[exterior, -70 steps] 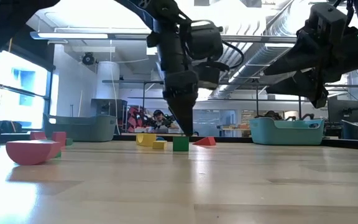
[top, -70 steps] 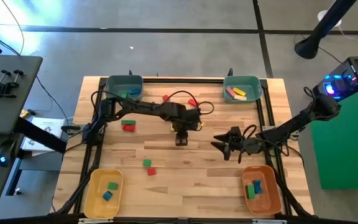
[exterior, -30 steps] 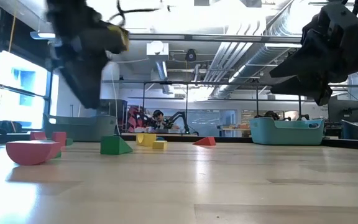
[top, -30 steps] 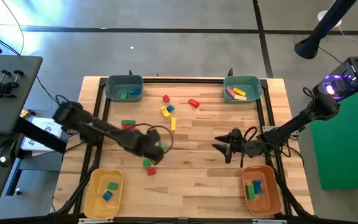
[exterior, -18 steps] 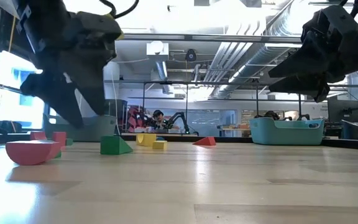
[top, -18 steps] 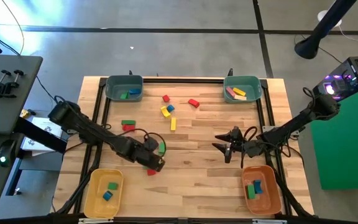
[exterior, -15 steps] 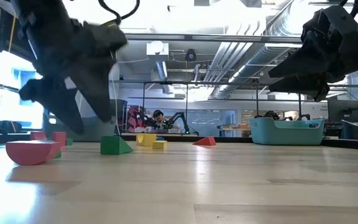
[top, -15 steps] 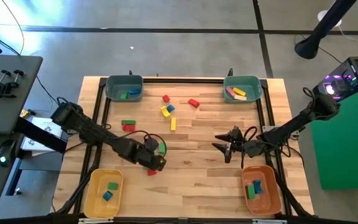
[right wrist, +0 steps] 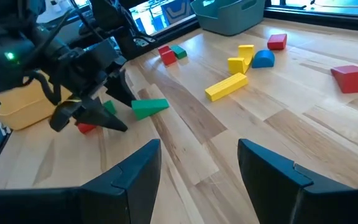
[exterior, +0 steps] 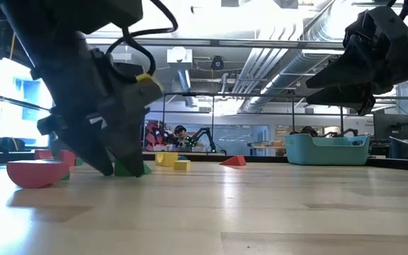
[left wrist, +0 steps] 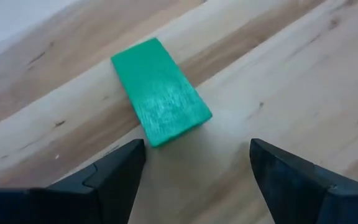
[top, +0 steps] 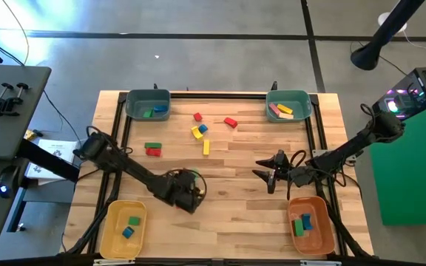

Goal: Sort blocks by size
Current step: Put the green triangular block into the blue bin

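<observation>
On the pale wooden table (top: 235,214), the left gripper (left wrist: 191,168) hangs with its fingers spread just short of a green block (left wrist: 160,92) lying flat slightly left of the middle. The right gripper (right wrist: 197,165) waits open at mid-right. The block looks light, rigid and smooth; its long axis runs away from the gripper at a slant, so the narrow sides seem best to pinch.

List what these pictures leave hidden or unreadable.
- High view: the left gripper covers the green block, so contact cannot be judged there.
- Low view: the same gripper hides most of that block.
- High view: blocks in the orange bin overlap; their count is unclear.
- Low view: the right gripper is cut off by the top edge.
</observation>
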`<action>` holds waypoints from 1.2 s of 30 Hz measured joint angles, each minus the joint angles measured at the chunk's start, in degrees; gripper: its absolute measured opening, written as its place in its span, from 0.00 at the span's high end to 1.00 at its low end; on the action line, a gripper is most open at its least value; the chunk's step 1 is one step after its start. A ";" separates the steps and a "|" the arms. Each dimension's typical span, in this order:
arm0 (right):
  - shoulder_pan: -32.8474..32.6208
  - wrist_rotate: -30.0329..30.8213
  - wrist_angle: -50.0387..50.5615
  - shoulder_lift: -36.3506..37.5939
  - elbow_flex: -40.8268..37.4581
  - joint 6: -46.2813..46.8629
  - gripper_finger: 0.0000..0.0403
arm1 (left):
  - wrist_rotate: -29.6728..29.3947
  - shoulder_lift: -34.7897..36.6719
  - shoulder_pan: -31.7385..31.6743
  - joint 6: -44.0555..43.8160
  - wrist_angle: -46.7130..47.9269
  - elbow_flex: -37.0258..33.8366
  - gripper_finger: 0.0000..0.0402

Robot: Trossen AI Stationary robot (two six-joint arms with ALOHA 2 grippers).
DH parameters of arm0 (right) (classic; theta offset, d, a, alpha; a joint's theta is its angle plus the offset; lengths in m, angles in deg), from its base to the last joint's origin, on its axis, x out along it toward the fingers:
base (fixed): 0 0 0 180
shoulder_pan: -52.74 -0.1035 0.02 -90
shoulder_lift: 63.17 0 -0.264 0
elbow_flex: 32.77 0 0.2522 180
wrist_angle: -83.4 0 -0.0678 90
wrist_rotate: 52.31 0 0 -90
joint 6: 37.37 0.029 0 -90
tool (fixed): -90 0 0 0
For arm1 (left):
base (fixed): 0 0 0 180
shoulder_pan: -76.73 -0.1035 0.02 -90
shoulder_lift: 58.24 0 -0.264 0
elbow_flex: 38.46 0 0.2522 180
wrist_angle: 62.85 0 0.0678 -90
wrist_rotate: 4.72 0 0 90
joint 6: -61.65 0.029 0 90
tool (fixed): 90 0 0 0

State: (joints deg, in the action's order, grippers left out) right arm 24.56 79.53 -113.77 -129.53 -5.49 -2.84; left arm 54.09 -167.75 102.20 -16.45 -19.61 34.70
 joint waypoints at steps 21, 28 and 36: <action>-0.11 0.29 0.10 0.00 0.00 1.50 0.48 | -14.55 -1.01 0.80 -5.20 -0.65 -6.15 0.75; 0.46 3.03 -0.02 0.00 0.00 2.88 0.48 | -14.19 3.83 1.04 0.59 13.81 0.15 0.76; 0.44 3.07 -0.55 0.00 0.01 4.35 0.48 | -12.66 21.60 -12.37 19.65 33.33 7.39 0.76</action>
State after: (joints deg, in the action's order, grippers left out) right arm 24.99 82.60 -114.32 -129.53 -5.47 1.51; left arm 41.42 -146.15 89.83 3.20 13.72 42.09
